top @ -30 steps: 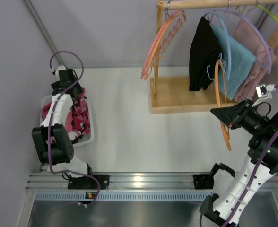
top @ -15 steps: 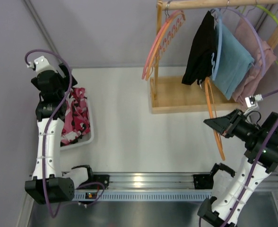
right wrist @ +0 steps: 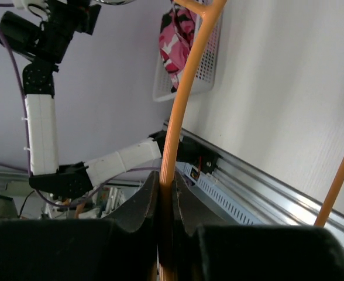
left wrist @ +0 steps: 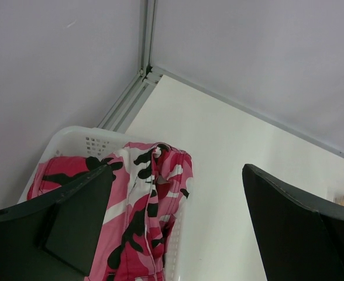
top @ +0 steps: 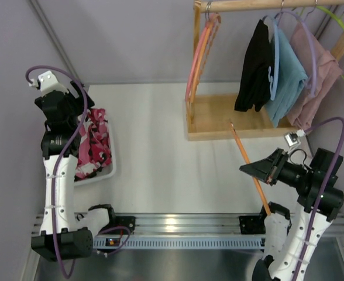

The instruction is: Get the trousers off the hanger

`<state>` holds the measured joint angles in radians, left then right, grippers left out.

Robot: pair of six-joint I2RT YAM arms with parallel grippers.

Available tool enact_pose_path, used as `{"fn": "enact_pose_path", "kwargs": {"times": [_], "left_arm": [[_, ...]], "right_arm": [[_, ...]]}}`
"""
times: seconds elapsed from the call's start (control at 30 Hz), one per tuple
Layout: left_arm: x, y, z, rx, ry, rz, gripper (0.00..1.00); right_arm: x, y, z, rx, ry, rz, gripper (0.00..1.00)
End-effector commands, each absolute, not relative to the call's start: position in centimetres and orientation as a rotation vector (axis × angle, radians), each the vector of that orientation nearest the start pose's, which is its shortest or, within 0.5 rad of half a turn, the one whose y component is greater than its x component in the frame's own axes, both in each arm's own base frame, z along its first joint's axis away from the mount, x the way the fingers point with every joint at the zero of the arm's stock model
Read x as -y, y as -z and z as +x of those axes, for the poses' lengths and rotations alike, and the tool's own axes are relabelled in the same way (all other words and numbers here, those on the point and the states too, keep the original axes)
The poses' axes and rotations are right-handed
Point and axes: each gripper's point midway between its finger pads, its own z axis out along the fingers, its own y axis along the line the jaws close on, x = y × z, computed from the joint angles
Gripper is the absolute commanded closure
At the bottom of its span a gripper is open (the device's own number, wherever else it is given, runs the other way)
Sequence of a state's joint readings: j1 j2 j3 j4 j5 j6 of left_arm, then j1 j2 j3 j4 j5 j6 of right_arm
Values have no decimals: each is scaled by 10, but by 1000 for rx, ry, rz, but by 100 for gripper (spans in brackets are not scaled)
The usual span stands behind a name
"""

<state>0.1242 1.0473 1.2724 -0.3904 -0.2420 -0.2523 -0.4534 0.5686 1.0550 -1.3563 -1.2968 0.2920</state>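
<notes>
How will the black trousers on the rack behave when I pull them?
Probably floppy: the black trousers hang in limp, uneven folds. Likely light for their size, since the cloth looks thin. They may swing or drag sideways when pulled, as they hang free below the wooden rod.

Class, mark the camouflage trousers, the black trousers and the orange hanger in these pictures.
camouflage trousers (top: 96, 146), top external view, middle of the pink patterned cloth.
black trousers (top: 253, 70), top external view, middle of the hanging cloth.
orange hanger (right wrist: 172, 129), right wrist view, middle stretch of the curved bar.
</notes>
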Motion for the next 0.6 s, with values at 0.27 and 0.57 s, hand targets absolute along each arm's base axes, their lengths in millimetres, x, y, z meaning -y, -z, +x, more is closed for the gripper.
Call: {"fn": "enact_pose_path", "kwargs": {"times": [0.27, 0.57], "left_arm": [[-67, -398, 337, -1592, -54, -484, 2], [-63, -406, 337, -1576, -26, -484, 2]], "right_arm": [[-144, -454, 109, -1680, -1275, 19, 100], [-120, -509, 156, -1569, -1327, 88, 100]]}}
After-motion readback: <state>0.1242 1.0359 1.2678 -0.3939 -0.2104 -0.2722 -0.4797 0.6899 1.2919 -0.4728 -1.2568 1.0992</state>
